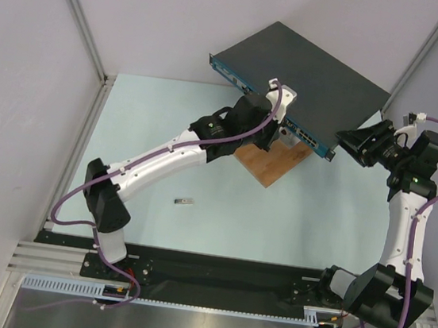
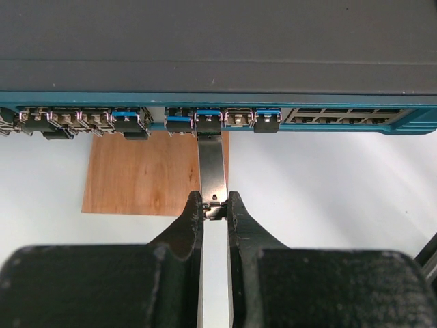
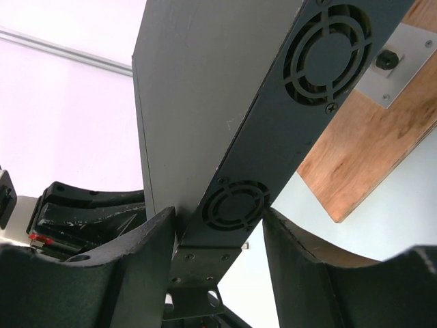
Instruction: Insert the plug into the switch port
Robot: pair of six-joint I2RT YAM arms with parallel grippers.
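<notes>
Left wrist view: the plug (image 2: 212, 167), a slim metal module, is gripped at its rear end by the closed left claw (image 2: 215, 208). It is held in line with one port (image 2: 208, 121) in the blue front face of the switch (image 2: 218, 41). Its front end is seen at the mouth of that port, just under a blue latch; how deep it has entered cannot be told. It is probably gripped so far back so that the whole front length is left free to slide in.

The switch is set at the far side of the worktop (image 1: 168, 126), partly over a wooden board (image 2: 143, 174). The front face is well above the board, so that room is left for the fingers below the port row.

At the right end of the switch, the vented side wall is straddled by the right claw (image 3: 219, 212). One finger is at the top face and the other under the bottom edge. The claw is partly open, so the box is not taken to be clamped there. The claw is probably set there to brace the switch against the push of insertion.

A small loose metal piece (image 1: 185, 201) is left on the worktop near the left arm, well apart from the switch.

No brand, label or port numbering can be read; any lettering on the front face is too small.
</notes>
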